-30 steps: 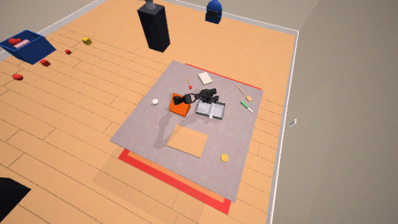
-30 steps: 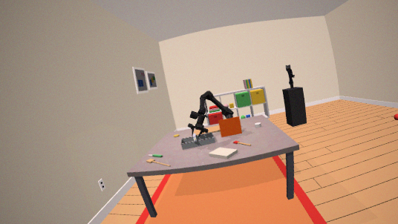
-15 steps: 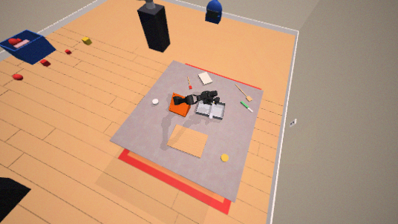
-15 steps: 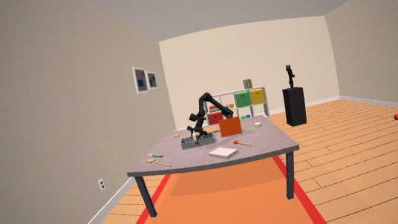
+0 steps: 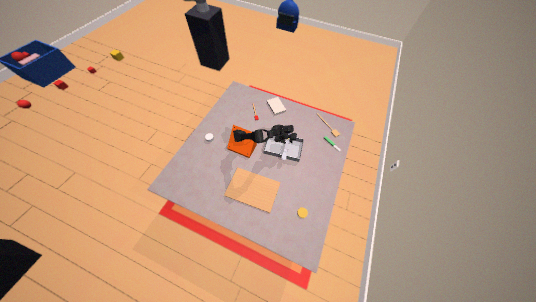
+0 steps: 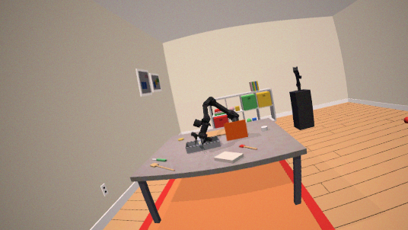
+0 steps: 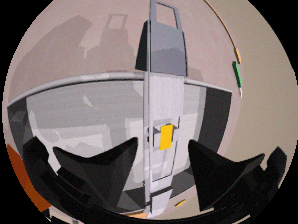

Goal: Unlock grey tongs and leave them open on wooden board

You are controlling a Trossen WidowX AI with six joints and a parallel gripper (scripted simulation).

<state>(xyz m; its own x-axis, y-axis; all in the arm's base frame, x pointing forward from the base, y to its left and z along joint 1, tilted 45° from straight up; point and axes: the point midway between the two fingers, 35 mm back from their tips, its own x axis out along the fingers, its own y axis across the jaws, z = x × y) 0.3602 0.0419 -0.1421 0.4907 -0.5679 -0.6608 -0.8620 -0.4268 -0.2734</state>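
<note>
The grey tongs (image 7: 164, 90) lie shut across the grey roasting tin (image 7: 80, 116) (image 5: 295, 150) (image 6: 207, 145), with a yellow lock piece (image 7: 165, 135) near the hinge. My gripper (image 7: 163, 142) (image 5: 281, 138) (image 6: 199, 140) is open and points down just above the tin. One finger stands on each side of the tongs' shaft, and neither touches it. The wooden board (image 5: 252, 189) (image 6: 216, 132) lies flat on the table in front of the tin; nothing lies on it.
An orange box (image 5: 242, 143) (image 6: 236, 130) stands by the arm's base. On the grey table (image 5: 200, 170) lie a white block (image 5: 276, 105), a red-tipped tool (image 5: 255, 112), a wooden brush (image 5: 327, 124), a green marker (image 5: 331, 143), a white disc (image 5: 209, 136) and a yellow disc (image 5: 302, 212).
</note>
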